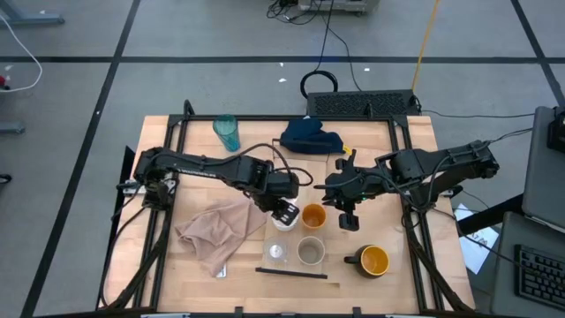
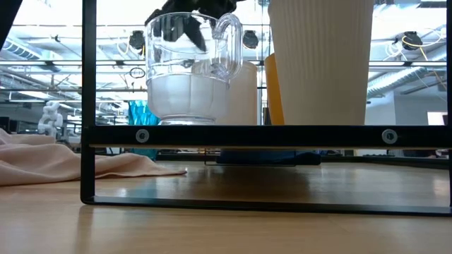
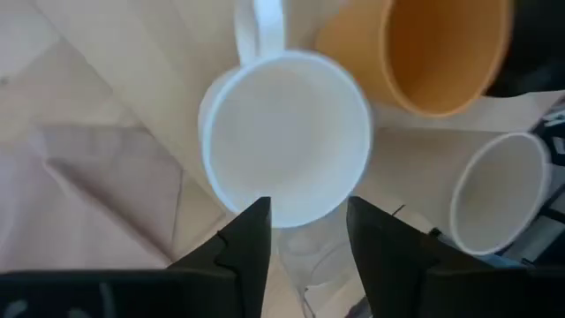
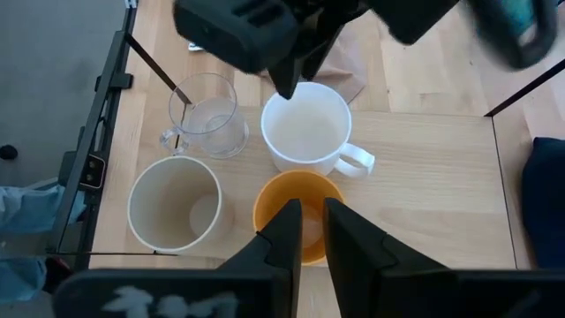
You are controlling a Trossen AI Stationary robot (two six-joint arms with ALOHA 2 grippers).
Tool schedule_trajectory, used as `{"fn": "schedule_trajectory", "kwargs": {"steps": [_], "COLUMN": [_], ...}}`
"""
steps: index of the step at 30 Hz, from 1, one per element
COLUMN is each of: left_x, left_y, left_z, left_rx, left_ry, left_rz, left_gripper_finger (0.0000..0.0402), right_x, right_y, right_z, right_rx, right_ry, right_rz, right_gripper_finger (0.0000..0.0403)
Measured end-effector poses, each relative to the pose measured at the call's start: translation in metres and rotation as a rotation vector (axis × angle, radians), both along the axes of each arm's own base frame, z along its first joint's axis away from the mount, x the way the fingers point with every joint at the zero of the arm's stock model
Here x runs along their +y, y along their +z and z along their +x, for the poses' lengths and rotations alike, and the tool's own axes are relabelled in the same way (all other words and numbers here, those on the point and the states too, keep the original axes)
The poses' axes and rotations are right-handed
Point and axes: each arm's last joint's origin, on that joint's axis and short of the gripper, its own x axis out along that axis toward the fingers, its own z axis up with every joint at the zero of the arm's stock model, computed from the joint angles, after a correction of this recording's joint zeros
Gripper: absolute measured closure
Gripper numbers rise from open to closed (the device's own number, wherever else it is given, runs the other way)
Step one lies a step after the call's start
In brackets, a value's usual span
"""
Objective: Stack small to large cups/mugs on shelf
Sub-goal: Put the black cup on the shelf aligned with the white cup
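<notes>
The white mug (image 1: 284, 218) stands upright on the pale shelf (image 1: 300, 275), next to the small orange cup (image 1: 313, 215). The tiny clear cup (image 1: 278, 253) and the beige cup (image 1: 310, 252) stand nearer the shelf's dark strip. My left gripper (image 3: 305, 231) is open just above the white mug's (image 3: 287, 132) rim and touches nothing that I can see. My right gripper (image 4: 313, 234) hangs empty above the orange cup (image 4: 298, 208), its fingers a narrow gap apart. The dark yellow-lined mug (image 1: 374, 260) stands on the table right of the shelf. The teal tumbler (image 1: 227, 132) stands at the far left.
A crumpled beige cloth (image 1: 221, 231) lies left of the shelf and a dark blue cloth (image 1: 311, 137) at the far edge. In the low view the shelf (image 2: 233, 135) is a raised board in a black frame, with the clear cup (image 2: 187, 70) and the beige cup (image 2: 321, 63) in front.
</notes>
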Motion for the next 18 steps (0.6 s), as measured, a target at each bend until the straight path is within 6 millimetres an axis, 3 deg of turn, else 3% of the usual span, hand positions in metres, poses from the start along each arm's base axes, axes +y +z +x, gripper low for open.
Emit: {"fn": "schedule_trajectory", "kwargs": {"steps": [8,18], "left_x": [0.015,0.035], "left_y": [0.041,0.103], "left_z": [-0.013,-0.039], "left_rx": [-0.222,-0.564], "left_ry": [-0.058,0.077], "left_rz": [0.047,0.234], "left_gripper_finger": [0.0252,0.0252], "right_x": [0.0,0.002], "right_y": [0.003,0.008], "right_z": [0.004,0.009], "right_rx": [-0.05,-0.118], "right_ry": [-0.008,-0.034], "right_rz": [0.015,0.055], "right_gripper_finger": [0.0361,0.0361]}}
